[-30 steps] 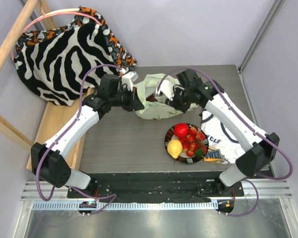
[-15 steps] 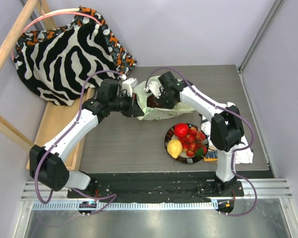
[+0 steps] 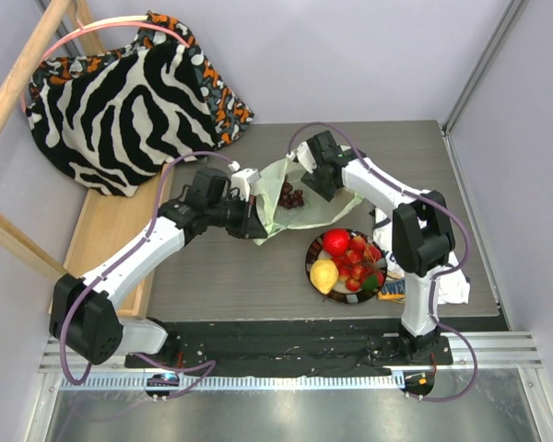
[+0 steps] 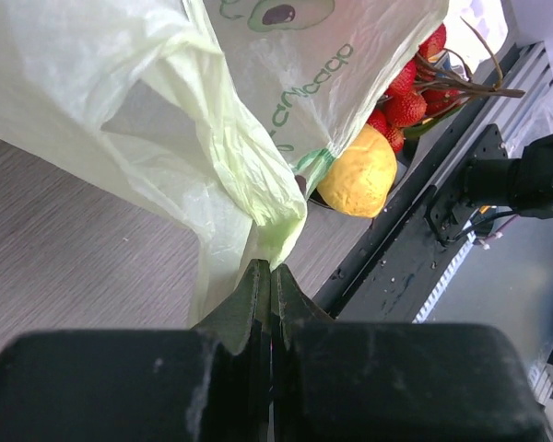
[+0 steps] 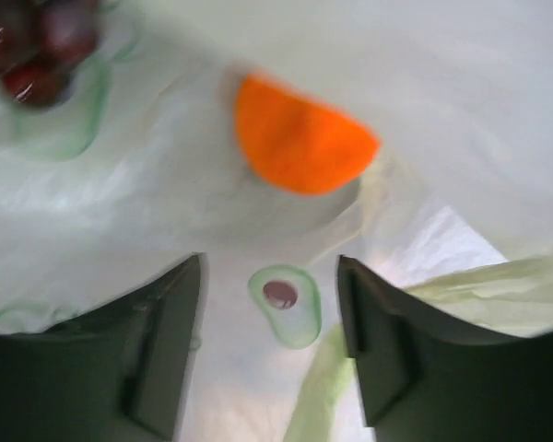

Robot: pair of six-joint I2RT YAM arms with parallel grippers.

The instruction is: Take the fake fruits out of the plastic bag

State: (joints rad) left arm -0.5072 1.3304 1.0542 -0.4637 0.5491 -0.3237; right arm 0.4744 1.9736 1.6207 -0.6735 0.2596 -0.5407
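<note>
- Grey table (image 3: 221, 267) bears the plastic bag (image 3: 306, 217), grape bunch (image 3: 292, 196) amid its folds;
- left gripper (image 4: 269, 273) pinched tight on the bag's edge;
- right gripper (image 5: 270, 276) parted above the orange (image 5: 300, 147).

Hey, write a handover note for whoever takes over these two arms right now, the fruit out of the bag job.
Left gripper: shut, pinching an edge of the plastic bag.
Right gripper: open, empty, above the opened bag.
Done: apple, lemon and strawberries are on the plate.
Left: grape bunch and orange lie in the bag; move both out.
</note>
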